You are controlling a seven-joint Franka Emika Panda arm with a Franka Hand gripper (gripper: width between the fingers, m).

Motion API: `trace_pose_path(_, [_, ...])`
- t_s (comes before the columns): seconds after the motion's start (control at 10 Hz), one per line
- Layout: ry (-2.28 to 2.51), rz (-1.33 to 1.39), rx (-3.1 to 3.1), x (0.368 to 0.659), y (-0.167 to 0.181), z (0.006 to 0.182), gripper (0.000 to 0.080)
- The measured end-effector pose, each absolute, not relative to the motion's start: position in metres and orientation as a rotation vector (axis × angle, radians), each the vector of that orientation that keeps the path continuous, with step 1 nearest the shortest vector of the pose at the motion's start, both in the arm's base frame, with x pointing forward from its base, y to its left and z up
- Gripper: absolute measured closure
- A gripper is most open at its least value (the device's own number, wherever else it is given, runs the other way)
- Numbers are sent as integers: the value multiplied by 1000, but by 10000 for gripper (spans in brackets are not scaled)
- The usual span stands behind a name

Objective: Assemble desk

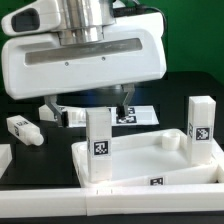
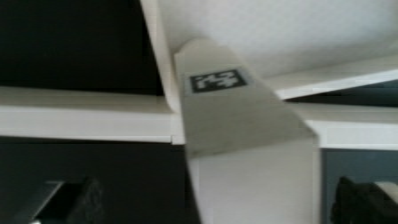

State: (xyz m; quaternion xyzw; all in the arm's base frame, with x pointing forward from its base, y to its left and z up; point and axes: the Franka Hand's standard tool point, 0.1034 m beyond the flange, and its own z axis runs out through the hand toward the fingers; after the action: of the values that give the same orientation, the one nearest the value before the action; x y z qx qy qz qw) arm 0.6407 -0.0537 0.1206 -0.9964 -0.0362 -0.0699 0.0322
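The white desk panel [image 1: 150, 152] lies at the front with its raised rim up. Two square tagged legs stand upright in its corner sockets, one near the middle [image 1: 98, 145] and one at the exterior view's right [image 1: 200, 128]. My gripper [image 1: 86, 103] hangs open just above the middle leg. In the wrist view that leg [image 2: 231, 130] rises toward the camera between the two dark fingers [image 2: 57, 200] with a gap on each side, and the panel rim [image 2: 71, 120] crosses behind it. My gripper [image 2: 210, 205] holds nothing.
A loose leg [image 1: 22, 128] lies on the black table at the exterior view's left. Another white part [image 1: 62, 114] lies behind my left finger. The marker board [image 1: 140, 113] lies behind the panel. A white bar [image 1: 100, 205] runs along the front edge.
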Motion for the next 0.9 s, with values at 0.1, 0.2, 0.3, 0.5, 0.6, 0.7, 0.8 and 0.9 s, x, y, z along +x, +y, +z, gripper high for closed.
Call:
trace_pose_path(0.1, [-101, -205, -3067, 639, -53, 119, 150])
trace_pose_path(0.2, [-99, -206, -3067, 639, -53, 119, 266])
trace_pose_path(0.3, [59, -201, -3060, 639, -53, 119, 266])
trace_pose_path(0.5, [270, -193, -3041, 640, -54, 119, 515])
trace_pose_path(0.6, [485, -190, -3010, 640, -56, 120, 515])
trace_pose_path(0.7, [700, -183, -2960, 640, -60, 121, 515])
trace_pose_path(0.8, [1017, -159, -2854, 638, -63, 120, 515])
trace_pose_path(0.9, [1303, -133, -2716, 635, -65, 118, 515])
